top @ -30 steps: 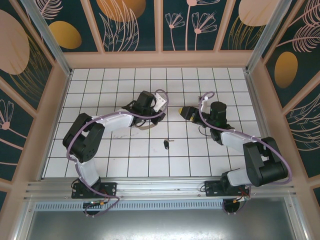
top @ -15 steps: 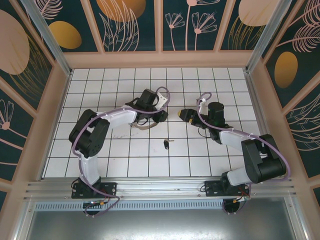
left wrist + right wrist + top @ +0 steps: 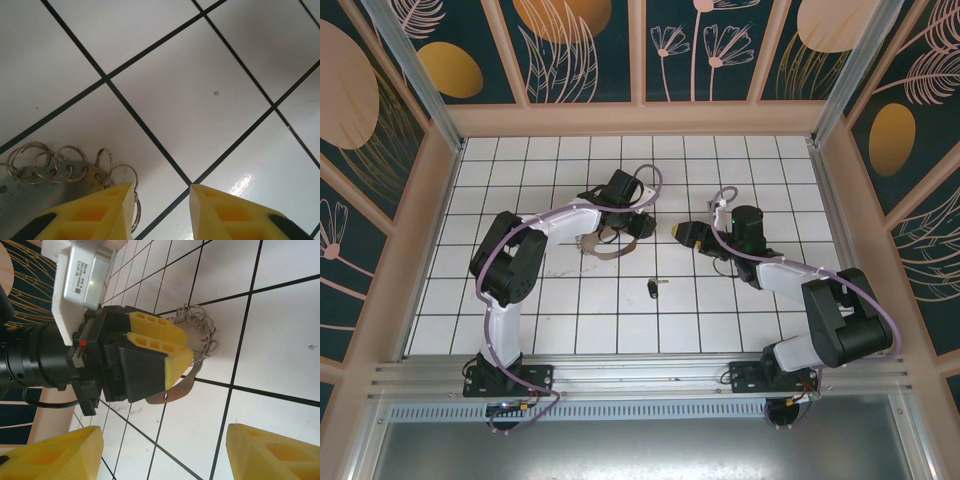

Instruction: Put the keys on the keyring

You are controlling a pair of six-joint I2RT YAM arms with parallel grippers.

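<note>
Left fingers (image 3: 90, 215) a little apart, right fingers (image 3: 55, 452) wide, both empty. The keyring (image 3: 50, 165) sits beside the left ones, so a pinch may miss.

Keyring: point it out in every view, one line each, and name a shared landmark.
Top external: keyring left of centre, at the left gripper.
Left wrist: keyring lower left, beside one yellow finger.
Right wrist: keyring upper middle, at yellow fingertips.
Shared landmark: that gripper's yellow fingers.

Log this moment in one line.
left gripper: open, beside keyring | right gripper: open, empty | key: loose, apart from keyring
</note>
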